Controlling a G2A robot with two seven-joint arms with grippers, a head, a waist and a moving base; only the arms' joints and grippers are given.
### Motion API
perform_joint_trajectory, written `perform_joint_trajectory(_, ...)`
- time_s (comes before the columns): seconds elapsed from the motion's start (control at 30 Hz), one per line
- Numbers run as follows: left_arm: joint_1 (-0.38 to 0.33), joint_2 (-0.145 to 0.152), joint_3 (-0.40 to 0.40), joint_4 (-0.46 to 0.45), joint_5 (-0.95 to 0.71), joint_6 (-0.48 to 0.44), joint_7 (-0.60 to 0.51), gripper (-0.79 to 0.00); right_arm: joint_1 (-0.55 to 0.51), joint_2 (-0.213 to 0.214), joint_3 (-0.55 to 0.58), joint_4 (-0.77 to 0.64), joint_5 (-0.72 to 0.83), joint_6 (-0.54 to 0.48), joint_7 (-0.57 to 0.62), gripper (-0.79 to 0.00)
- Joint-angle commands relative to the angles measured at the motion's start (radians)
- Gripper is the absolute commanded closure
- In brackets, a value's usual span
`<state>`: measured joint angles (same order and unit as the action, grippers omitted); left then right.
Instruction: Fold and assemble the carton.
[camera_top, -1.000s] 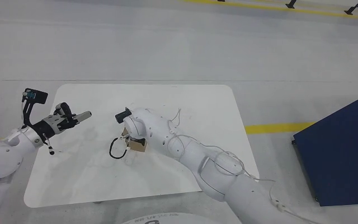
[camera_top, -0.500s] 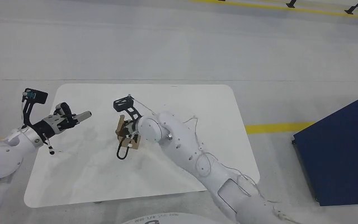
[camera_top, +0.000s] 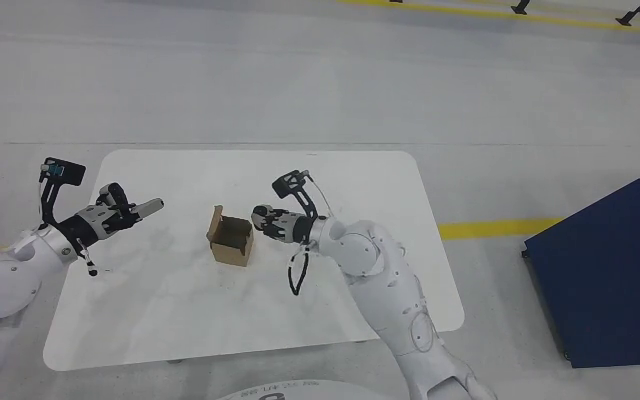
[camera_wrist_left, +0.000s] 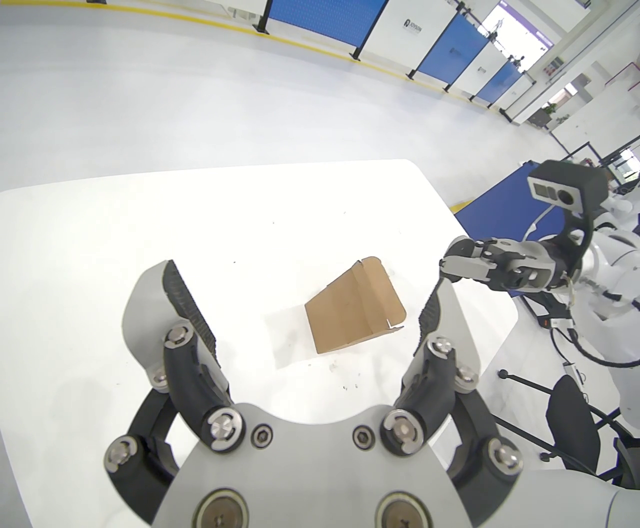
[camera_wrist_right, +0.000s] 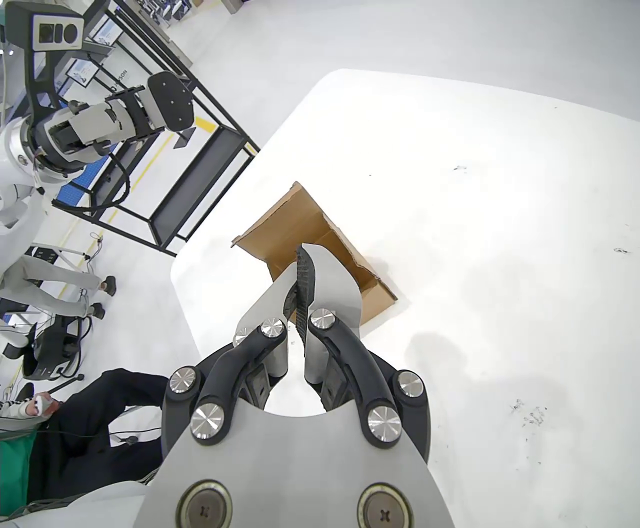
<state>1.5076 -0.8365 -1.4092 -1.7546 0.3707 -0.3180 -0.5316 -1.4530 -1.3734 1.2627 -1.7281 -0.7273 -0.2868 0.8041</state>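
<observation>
carton (camera_top: 231, 240) (camera_wrist_left: 352, 312) (camera_wrist_right: 320, 245): stands on the table (camera_top: 340, 190) between its middle and its left edge, walls raised into a box, inside open to view, one flap upright on the side toward the left edge.
right end effector (camera_top: 258, 214) (camera_wrist_right: 302, 255) (camera_wrist_left: 450, 262): closed tight on nothing, just beside the carton on the side toward the right edge, apart from it.
left end effector (camera_top: 155, 207) (camera_wrist_left: 303, 280): spread wide and empty, over the left edge, well apart from the carton.
done: apparently the squaring-up, since the carton stands in box shape with nothing gripping it.
left to do: likely folding the upright flap down and tucking it shut; impossible to tell whether the bottom is locked.
</observation>
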Motion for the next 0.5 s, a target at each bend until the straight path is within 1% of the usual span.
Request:
perform_joint_trajectory(0.0, 0.003, 0.002, 0.007, -0.043, 0.114, 0.038, -0.017, -0.785, 0.0, 0.0, -0.001, -0.001, -0.002, 0.002, 0.0, 0.0)
perform_joint_trajectory(0.1, 0.012, 0.0, 0.048, -0.13, 0.275, 0.122, -0.052, -0.785, 0.0, 0.0, -0.001, -0.001, -0.002, 0.002, 0.0, 0.0)
perform_joint_trajectory(0.23, -0.008, -0.011, 0.146, -0.21, 0.36, 0.173, -0.136, -0.785, -0.018, 0.005, 0.009, -0.004, -0.011, -0.008, -0.037, 0.0)
perform_joint_trajectory(0.33, -0.036, -0.025, 0.239, -0.241, 0.438, 0.23, -0.169, -0.785, -0.044, 0.013, 0.034, -0.013, -0.006, -0.037, -0.052, 0.0)
perform_joint_trajectory(0.47, -0.082, -0.049, 0.353, -0.223, 0.521, 0.318, -0.189, -0.785, -0.086, 0.024, 0.061, -0.052, -0.016, -0.051, -0.07, 0.0)
